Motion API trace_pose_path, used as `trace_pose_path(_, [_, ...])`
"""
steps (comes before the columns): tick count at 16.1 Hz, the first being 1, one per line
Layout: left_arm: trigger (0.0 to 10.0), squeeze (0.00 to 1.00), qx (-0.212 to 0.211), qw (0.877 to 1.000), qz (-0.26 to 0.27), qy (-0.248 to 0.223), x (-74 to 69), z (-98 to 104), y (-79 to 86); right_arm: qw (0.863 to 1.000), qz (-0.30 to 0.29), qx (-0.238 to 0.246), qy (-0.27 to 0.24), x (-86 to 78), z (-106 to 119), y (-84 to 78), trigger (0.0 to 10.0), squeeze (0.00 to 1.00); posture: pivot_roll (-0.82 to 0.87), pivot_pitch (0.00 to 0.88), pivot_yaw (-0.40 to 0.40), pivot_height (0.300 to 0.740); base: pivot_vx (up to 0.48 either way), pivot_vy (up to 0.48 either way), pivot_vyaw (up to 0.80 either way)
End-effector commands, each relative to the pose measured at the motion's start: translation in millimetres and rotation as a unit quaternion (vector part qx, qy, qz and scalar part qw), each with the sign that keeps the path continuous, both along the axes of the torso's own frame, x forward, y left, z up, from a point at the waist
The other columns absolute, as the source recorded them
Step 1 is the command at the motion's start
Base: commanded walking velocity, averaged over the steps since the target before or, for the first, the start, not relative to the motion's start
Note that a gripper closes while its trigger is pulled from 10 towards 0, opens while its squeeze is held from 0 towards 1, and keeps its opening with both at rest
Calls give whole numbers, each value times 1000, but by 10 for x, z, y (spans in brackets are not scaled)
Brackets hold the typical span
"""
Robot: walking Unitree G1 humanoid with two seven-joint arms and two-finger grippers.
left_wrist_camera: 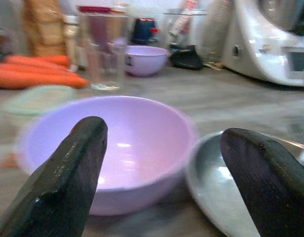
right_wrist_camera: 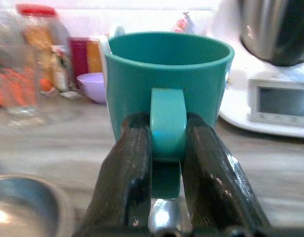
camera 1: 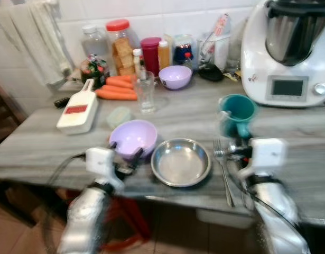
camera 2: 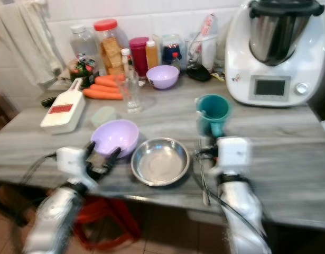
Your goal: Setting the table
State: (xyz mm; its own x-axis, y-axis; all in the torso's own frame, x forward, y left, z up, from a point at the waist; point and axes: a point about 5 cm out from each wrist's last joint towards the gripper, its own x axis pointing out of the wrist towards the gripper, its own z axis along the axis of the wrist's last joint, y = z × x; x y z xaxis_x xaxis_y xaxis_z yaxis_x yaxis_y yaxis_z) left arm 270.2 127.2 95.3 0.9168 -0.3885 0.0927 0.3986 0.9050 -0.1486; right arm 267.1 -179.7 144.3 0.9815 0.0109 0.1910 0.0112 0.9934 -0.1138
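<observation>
Pinching teal mug [right_wrist_camera: 167,94] handle, apparently.

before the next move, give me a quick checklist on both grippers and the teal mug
1. Right gripper shut on the handle of the teal plastic mug: ok.
2. Mug upright above the grey wooden table: ok.
3. Mug contents: none visible.
4. Left gripper open, fingers apart before the near lilac plastic bowl: ok.
5. Round steel plate sits close beside that bowl, tight for the left gripper: not ok.
6. Metal fork lying flat right of the plate: ok.
</observation>
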Motion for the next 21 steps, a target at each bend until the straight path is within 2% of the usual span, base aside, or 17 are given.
trace_pose_path(1, [10000,0,14,1000,18,4,-20,-26,149,1000,20,4,-19,11,77,109,10000,0,-167,0,101,740,0,0,0])
trace_pose_path(4, [10000,0,-3,1000,-14,9,-96,-51,177,999,33,3,-23,62,144,113,10000,0,-161,0,95,740,0,0,0])
trace_pose_path(8, [10000,0,-23,993,-114,33,-264,-94,129,999,47,5,-16,218,200,17,10000,0,-151,0,89,740,0,0,0])
trace_pose_path(16, [10000,0,-21,979,-199,30,-233,17,61,996,88,2,22,667,150,17,10000,0,-137,0,89,740,0,0,0])
trace_pose_path(21, [10000,0,-25,974,-225,32,-257,47,27,994,88,12,58,728,-40,-69,10000,0,-126,0,100,740,0,0,0])
